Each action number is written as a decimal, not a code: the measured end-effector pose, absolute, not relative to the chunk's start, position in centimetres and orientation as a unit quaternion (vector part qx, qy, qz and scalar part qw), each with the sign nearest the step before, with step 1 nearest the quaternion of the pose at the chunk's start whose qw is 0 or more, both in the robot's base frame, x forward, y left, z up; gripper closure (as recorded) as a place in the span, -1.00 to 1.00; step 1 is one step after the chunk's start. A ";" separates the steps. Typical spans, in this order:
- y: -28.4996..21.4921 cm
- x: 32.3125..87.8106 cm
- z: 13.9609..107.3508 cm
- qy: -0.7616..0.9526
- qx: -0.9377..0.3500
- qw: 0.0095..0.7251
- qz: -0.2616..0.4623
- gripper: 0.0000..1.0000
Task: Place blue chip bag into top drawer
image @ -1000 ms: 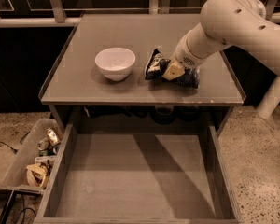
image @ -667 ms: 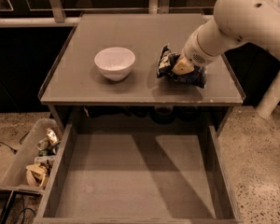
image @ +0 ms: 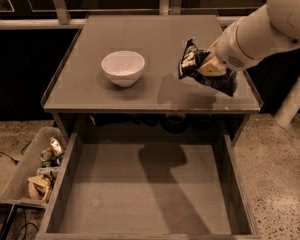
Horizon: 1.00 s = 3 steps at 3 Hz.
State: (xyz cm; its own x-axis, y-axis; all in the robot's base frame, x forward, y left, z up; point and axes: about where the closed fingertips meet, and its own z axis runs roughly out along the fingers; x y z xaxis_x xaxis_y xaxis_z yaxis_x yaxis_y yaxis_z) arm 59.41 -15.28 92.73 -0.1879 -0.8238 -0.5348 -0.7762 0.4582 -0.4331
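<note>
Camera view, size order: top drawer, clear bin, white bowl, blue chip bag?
1. top drawer
2. clear bin
3. blue chip bag and white bowl alike: bag hangs in gripper above table, likely nearer camera.

Bowl [image: 123,67] on tabletop [image: 155,36], left of centre. Gripper [image: 208,67] at right, clamped on bag [image: 189,59], both above tabletop's right front. Drawer [image: 155,199] open, below and in front of tabletop. Bin [image: 17,173] on floor, left of drawer.

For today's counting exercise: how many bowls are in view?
1: the white bowl sits on the cabinet top. The gripper, beside it above the top, holds the blue chip bag.
</note>
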 end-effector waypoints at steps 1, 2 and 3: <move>-15.3 56.3 93.3 0.766 -0.522 0.376 -0.019 1.00; -15.3 52.9 93.1 0.767 -0.520 0.377 -0.001 1.00; -15.0 48.7 91.7 0.776 -0.511 0.369 0.026 1.00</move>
